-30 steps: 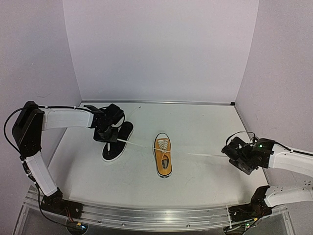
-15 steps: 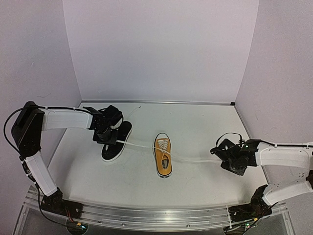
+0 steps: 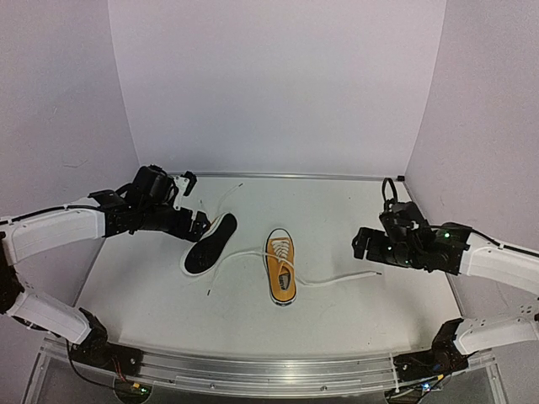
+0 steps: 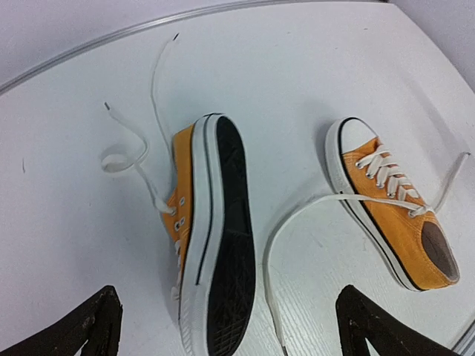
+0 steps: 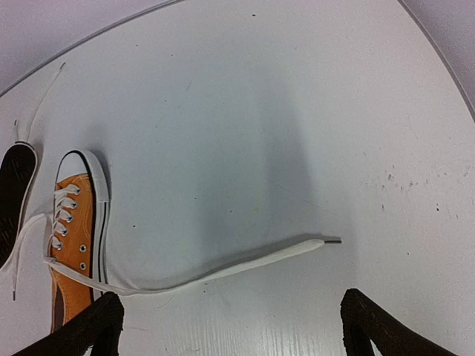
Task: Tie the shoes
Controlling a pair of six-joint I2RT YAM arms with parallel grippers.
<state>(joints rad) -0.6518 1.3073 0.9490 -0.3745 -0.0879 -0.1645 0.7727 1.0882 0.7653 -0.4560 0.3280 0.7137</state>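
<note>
Your left fingers [image 4: 93, 330] and right fingers [image 5: 375, 326] stood wide, holding nothing; the orange shoe [image 3: 280, 268] sat unlaced-loose near the tipped shoe [image 3: 209, 244] on the counter [image 3: 337, 320].

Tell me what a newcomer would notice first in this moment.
An orange sneaker stands upright mid-table, its white lace trailing loose toward the right. Left of it, the second sneaker lies tipped on its side, black sole showing. The left gripper and right gripper are open, holding nothing.
</note>
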